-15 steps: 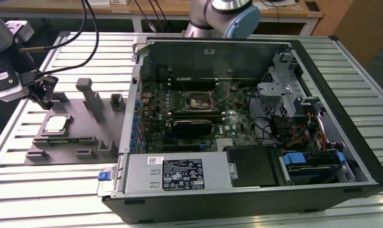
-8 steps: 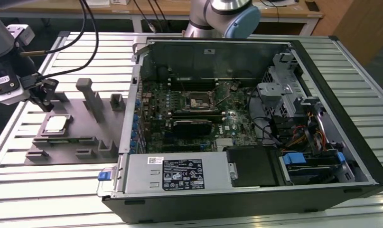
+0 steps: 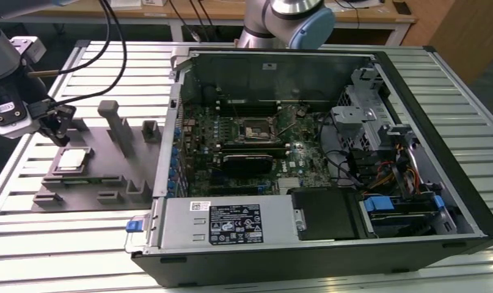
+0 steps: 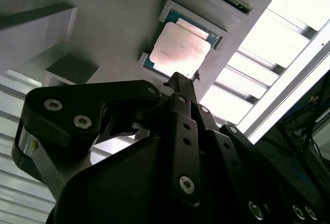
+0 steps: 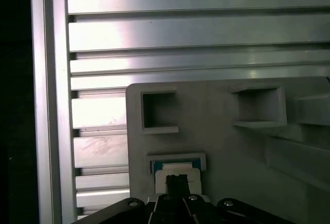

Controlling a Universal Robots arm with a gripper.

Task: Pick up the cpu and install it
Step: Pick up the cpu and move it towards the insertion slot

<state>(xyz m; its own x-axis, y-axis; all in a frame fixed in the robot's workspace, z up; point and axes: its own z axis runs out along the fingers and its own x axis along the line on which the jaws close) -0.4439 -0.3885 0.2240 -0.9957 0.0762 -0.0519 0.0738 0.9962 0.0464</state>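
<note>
So the cpu (image 3: 71,160) isn't picked up yet. It's lying flat in its little pocket on the grey fixture plate (image 3: 99,177), shiny side up, on the exterior view's left of the open computer case (image 3: 311,264). The plate and the case both sit on the slatted aluminium bench (image 3: 83,238).

The hand (image 3: 55,129) is right over that plate, just beside the chip and a bit above it. In both wrist views its dark tip (image 4: 178,78) (image 5: 178,181) sits at the edge of the cpu (image 4: 179,50) (image 5: 165,175), but I can't make out actual contact. The hand is pressed together, with nothing in it. It isn't holding the chip.

Inside the case, the black socket frame (image 3: 255,129) on the motherboard is well apart from all this.
</note>
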